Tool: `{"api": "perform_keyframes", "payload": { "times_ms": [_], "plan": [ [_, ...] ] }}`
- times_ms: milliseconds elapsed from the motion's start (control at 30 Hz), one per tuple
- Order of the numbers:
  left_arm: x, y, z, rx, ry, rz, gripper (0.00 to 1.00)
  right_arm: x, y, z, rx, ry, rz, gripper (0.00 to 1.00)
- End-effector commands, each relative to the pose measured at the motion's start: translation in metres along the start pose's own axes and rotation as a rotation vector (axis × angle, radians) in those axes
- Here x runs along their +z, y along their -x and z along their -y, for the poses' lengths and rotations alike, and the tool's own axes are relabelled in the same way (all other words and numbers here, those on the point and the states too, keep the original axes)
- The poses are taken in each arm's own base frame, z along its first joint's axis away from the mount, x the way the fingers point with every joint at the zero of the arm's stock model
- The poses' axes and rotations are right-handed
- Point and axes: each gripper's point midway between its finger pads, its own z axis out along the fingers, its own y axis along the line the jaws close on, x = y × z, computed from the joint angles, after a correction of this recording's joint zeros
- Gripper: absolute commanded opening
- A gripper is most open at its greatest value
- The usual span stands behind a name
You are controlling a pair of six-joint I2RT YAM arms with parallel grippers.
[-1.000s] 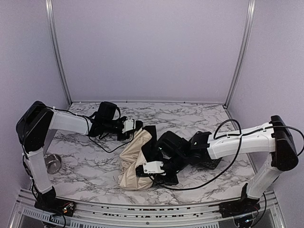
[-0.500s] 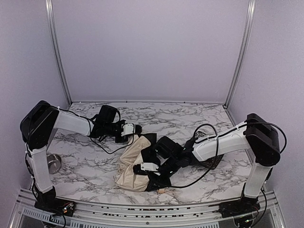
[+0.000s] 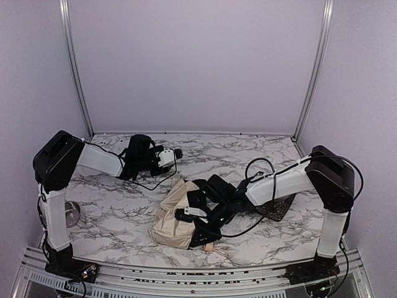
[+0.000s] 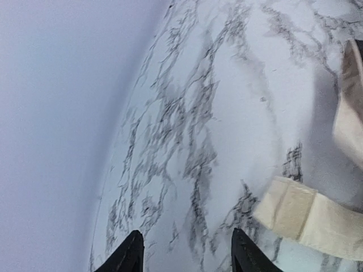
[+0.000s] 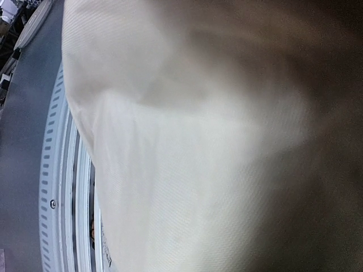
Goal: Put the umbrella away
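The umbrella (image 3: 173, 214) lies in a crumpled cream heap on the marble table (image 3: 248, 155), middle and towards the near edge. The right gripper (image 3: 197, 222) is buried in its folds, seemingly pinning or gathering the cloth. How its jaws stand I cannot tell, since fabric hides them. The left gripper (image 4: 184, 262) hovers just beyond the heap's far-left side, jaws partly apart and empty; whether it is approaching or leaving the loose cream flap (image 4: 306, 218) beside it I cannot tell.
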Motion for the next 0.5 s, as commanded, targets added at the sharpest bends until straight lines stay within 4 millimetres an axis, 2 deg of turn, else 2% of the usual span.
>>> {"api": "perform_keyframes", "payload": {
  "times_ms": [0,67,133,200,233,267,333,400,467],
  "plan": [
    [0.003,-0.028,-0.057,-0.083,0.245,-0.13,0.69,0.01,-0.063,0.013,0.229,-0.017,-0.191,0.0],
    [-0.004,-0.041,-0.081,-0.143,0.34,-0.174,0.76,0.009,-0.064,0.017,0.239,-0.038,-0.193,0.0],
    [-0.023,-0.041,-0.109,-0.23,0.441,-0.173,0.77,0.009,-0.063,0.018,0.242,-0.039,-0.19,0.0],
    [-0.051,-0.024,-0.119,-0.285,0.486,-0.134,0.75,0.01,-0.061,0.02,0.242,-0.038,-0.184,0.0],
    [-0.068,-0.006,-0.117,-0.289,0.484,-0.09,0.73,0.01,-0.061,0.019,0.24,-0.032,-0.183,0.0],
    [-0.086,0.012,-0.106,-0.276,0.461,-0.047,0.7,0.01,-0.06,0.021,0.241,-0.03,-0.182,0.0],
    [-0.121,0.055,-0.068,-0.228,0.378,0.071,0.65,0.01,-0.061,0.022,0.248,-0.017,-0.182,0.0],
    [-0.158,0.094,-0.013,-0.209,0.243,0.21,0.61,0.01,-0.06,0.023,0.257,-0.001,-0.179,0.0],
    [-0.186,0.125,0.036,-0.212,0.059,0.352,0.56,0.011,-0.061,0.023,0.268,0.02,-0.179,0.0]
  ]
}}
